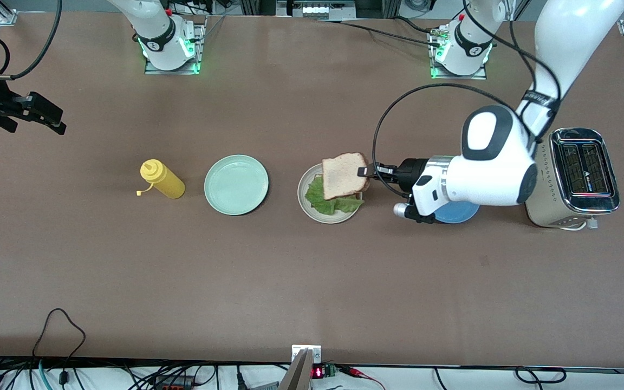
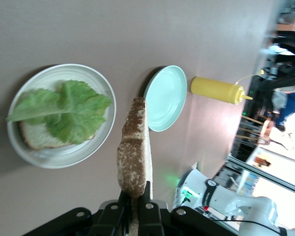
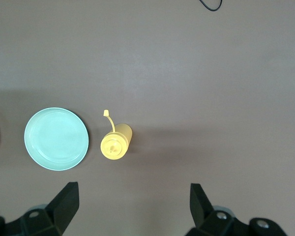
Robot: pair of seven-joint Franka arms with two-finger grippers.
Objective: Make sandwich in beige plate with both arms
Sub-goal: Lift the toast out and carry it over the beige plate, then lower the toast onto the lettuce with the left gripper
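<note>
The beige plate [image 1: 304, 205] sits mid-table with a bread slice and a ruffled green lettuce leaf [image 1: 324, 198] on it. My left gripper [image 1: 366, 171] is shut on a second bread slice [image 1: 344, 175] by its edge and holds it over the plate's part toward the robots. In the left wrist view the held slice [image 2: 134, 147] stands edge-on in my left gripper [image 2: 136, 209], beside the plate [image 2: 64, 160], the lettuce [image 2: 64, 110] and the lower slice [image 2: 33, 141]. My right gripper [image 1: 54, 120] waits open and empty over the right arm's end of the table; it also shows in its wrist view [image 3: 132, 206].
A mint-green plate [image 1: 236, 184] and a yellow squeeze bottle [image 1: 163, 180] lie toward the right arm's end. A blue plate [image 1: 459, 213] is partly hidden under the left arm. A toaster [image 1: 583, 173] stands at the left arm's end.
</note>
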